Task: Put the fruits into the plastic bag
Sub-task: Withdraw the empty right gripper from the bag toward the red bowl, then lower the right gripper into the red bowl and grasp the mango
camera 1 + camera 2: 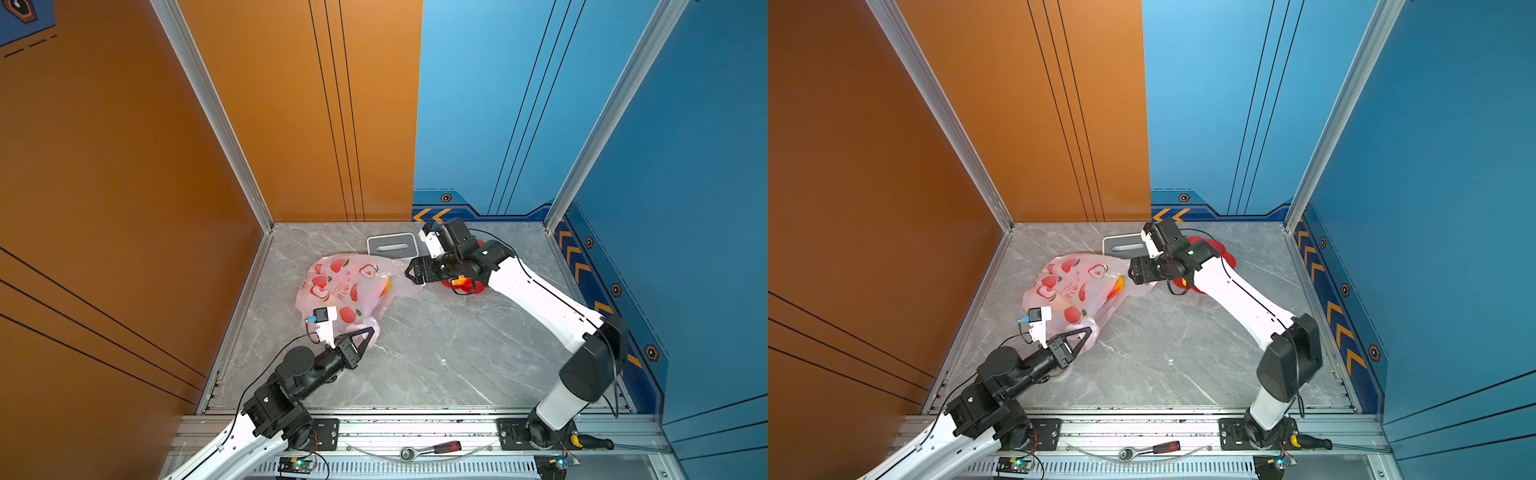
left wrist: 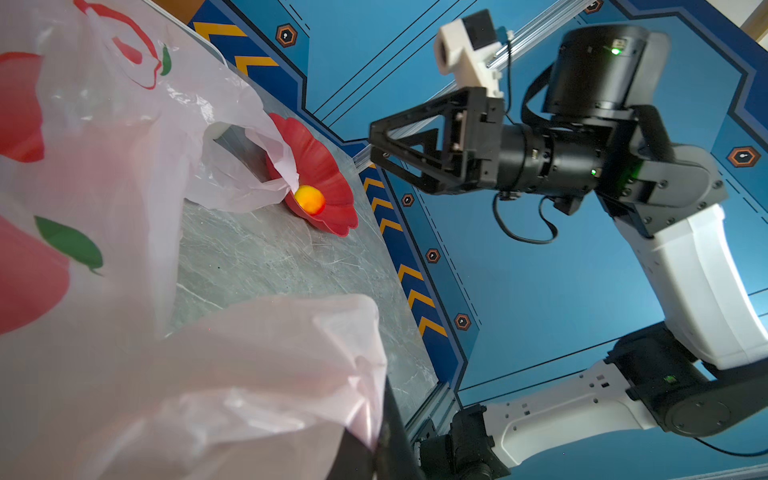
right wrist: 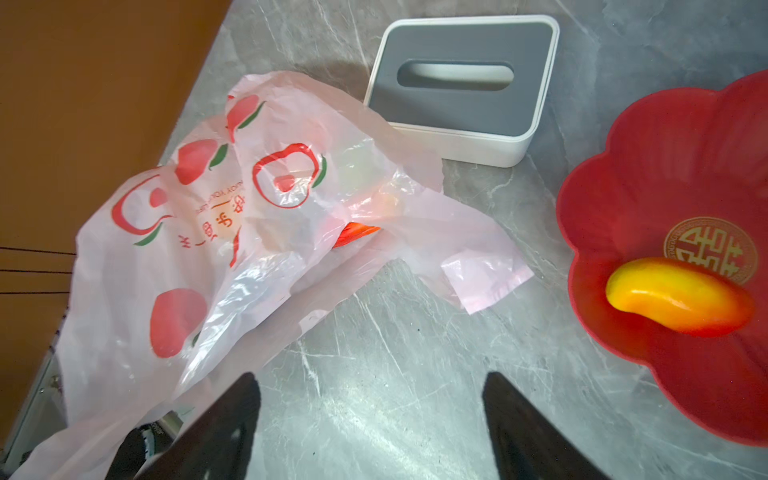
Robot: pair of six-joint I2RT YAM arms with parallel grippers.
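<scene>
The pale-pink plastic bag [image 1: 349, 286] [image 1: 1075, 286] [image 3: 228, 228] lies crumpled on the marble table, its mouth facing the red dish. An orange-red fruit [image 3: 357, 230] [image 1: 386, 286] shows just inside that mouth. A yellow-red mango-shaped fruit [image 3: 677, 295] [image 2: 309, 198] lies in the red flower-shaped dish [image 3: 665, 166] [image 2: 328, 166]. My left gripper [image 1: 370, 332] [image 1: 1088, 332] [image 2: 378, 440] is shut on a bunched part of the bag [image 2: 124, 208] at its near end. My right gripper [image 1: 409, 274] [image 1: 1131, 272] [image 3: 370, 382] [image 2: 374, 145] hovers open and empty between the bag's mouth and the dish.
A white-and-grey tissue box [image 1: 392, 245] [image 3: 461, 91] stands behind the bag by the back wall. The dish [image 1: 478, 289] sits mostly under my right arm. A ratchet [image 1: 432, 450] and a screwdriver [image 1: 590, 441] lie on the front rail.
</scene>
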